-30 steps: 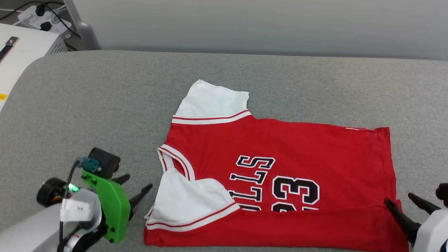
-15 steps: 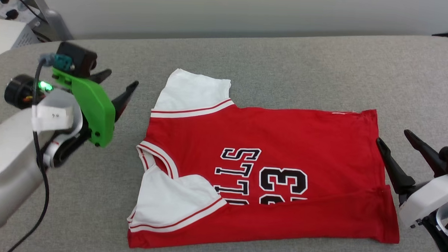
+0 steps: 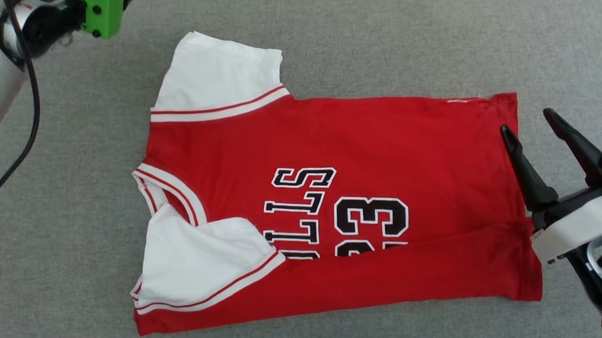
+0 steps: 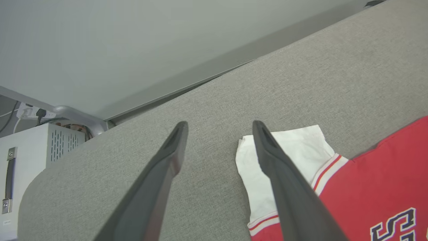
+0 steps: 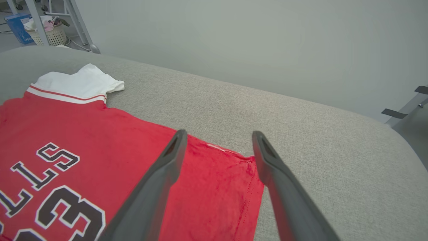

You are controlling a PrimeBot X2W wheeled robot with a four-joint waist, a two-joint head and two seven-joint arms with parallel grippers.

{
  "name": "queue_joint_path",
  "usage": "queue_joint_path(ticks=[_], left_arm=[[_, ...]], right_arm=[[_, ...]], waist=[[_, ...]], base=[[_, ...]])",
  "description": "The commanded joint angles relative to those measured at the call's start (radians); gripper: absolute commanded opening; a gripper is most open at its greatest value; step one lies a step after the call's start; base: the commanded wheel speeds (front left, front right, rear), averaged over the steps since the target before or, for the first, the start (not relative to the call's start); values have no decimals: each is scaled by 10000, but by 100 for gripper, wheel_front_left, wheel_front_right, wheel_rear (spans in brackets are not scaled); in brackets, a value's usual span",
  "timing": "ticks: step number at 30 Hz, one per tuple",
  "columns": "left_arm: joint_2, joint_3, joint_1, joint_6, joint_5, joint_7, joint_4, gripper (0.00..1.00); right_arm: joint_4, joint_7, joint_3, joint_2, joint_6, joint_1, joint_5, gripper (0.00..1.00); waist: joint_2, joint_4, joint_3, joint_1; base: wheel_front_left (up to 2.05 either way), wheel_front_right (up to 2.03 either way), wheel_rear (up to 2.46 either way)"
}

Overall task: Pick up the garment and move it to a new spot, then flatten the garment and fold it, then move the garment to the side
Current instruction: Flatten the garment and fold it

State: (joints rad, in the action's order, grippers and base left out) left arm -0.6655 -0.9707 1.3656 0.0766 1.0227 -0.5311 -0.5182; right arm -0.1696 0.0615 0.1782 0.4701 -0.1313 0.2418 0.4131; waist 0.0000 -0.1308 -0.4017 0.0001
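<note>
The garment [image 3: 382, 142] lies on the padded surface [image 3: 385, 42] between left end effector [image 4: 219, 124] and right end effector [image 3: 527, 121].

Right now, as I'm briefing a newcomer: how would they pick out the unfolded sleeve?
On the grey padded surface lies the red garment. Its far white sleeve sticks out beyond the red body onto bare grey, whereas the near sleeve lies folded onto the red.

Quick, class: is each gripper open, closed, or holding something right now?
Left gripper: open, empty, near the white sleeve of the jersey.
Right gripper: open, empty, at the jersey's hem edge.
</note>
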Motion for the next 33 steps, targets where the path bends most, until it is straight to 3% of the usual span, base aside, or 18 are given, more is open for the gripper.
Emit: queue_joint_path(ticks=[1, 9, 19, 20, 21, 22, 27, 33], left_arm=[[126, -96, 373, 106, 55, -409, -208, 100], [649, -692, 1060, 414, 260, -1978, -1134, 100], [643, -1681, 531, 529, 197, -2556, -1962, 100], [659, -1729, 467, 532, 256, -2599, -1985, 87], [677, -1804, 399, 534, 319, -2640, -1965, 13], [688, -1885, 338, 535, 401, -2677, -1891, 0], [592, -2072, 344, 538, 530, -2273, -1559, 0], [580, -2046, 473, 539, 570, -961, -1017, 0]], right_arm=[[-90, 9, 81, 2, 6, 267, -56, 100], [24, -73, 348, 113, 6, 803, -10, 100], [315, -226, 482, 192, 6, 1070, 136, 100], [337, -234, 468, 204, 6, 1074, 154, 100], [363, -239, 443, 221, 6, 1081, 175, 100], [381, -252, 406, 233, 6, 1095, 197, 100], [392, -295, 149, 315, 6, 1232, 260, 100], [368, 49, -200, 853, 6, 1714, 288, 100]], waist=[[0, -557, -1090, -1], [0, -770, -1916, -1], [0, -906, -2122, -1], [0, -899, -2109, -1], [0, -884, -2085, -1], [0, -862, -2046, -1], [0, -731, -1767, -1], [0, -398, -1185, -1]], base=[[0, 0, 0], [0, 0, 0], [0, 0, 0], [0, 0, 0], [0, 0, 0], [0, 0, 0], [0, 0, 0], [0, 0, 0]])
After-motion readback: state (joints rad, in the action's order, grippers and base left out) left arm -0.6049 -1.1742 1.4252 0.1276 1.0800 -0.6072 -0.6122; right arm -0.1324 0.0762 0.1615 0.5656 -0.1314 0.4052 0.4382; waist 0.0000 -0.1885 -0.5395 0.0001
